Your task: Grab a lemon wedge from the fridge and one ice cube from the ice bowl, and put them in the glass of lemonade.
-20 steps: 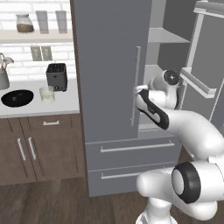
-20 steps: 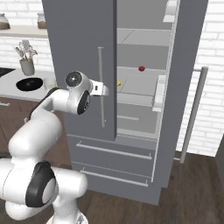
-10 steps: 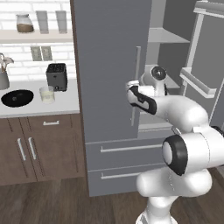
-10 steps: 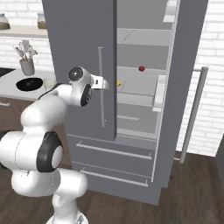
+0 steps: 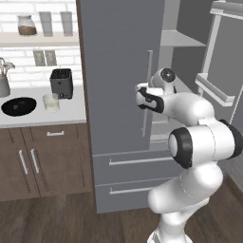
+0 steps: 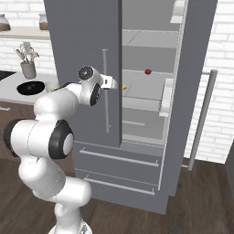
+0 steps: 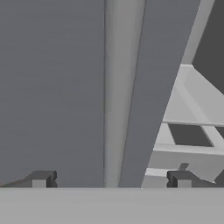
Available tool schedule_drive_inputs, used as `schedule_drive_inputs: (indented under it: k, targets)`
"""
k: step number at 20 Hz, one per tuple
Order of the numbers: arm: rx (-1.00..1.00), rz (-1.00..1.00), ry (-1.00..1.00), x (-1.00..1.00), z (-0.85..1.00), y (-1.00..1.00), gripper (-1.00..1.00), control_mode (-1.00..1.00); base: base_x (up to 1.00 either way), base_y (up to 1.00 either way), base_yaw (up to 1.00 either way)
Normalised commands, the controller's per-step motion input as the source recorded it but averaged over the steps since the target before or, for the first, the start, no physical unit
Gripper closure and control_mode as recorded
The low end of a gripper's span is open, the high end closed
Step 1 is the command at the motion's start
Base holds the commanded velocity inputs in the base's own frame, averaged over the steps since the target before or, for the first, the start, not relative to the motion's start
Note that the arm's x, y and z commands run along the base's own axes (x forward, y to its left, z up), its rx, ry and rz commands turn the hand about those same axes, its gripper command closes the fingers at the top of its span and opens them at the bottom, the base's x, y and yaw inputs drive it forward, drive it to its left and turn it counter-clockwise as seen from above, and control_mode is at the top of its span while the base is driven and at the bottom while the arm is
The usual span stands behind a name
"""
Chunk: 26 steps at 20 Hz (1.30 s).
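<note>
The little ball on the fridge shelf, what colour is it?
Dark red; the ball shows best in the right base view, on a fridge shelf.

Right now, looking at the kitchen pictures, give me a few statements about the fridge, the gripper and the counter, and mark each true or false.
1. The fridge's right door stands open. True.
2. The gripper is shut on the lemon wedge. False: it is open, and the wedge lies on a fridge shelf.
3. The ice bowl sits on the counter. True.
4. The glass of lemonade is inside the fridge. False: it stands on the counter beside the bowl.
</note>
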Motion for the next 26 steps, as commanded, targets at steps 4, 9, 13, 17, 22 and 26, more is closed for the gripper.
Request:
schedule_drive_inputs:
  k: [4,9,13,17,22,26]
  targets:
    - [0.00,0.00,0.00,0.51,-0.01,0.00,-1.00,-1.00,0.00,0.00,0.00]
    - [0.00,0.00,-0.09,0.38,-0.19,0.00,-1.00,-1.00,0.00,0.00,0.00]
    - [0.00,0.00,-0.17,0.18,-0.29,0.00,-1.00,-1.00,0.00,0.00,0.00]
    - [0.00,0.00,-0.01,0.38,-0.01,0.00,-1.00,-1.00,0.00,0.00,0.00]
    - [0.00,0.00,0.00,0.46,0.00,0.00,-1.00,-1.00,0.00,0.00,0.00]
    - [0.00,0.00,0.00,0.15,0.00,0.00,1.00,-1.00,0.00,0.00,0.00]
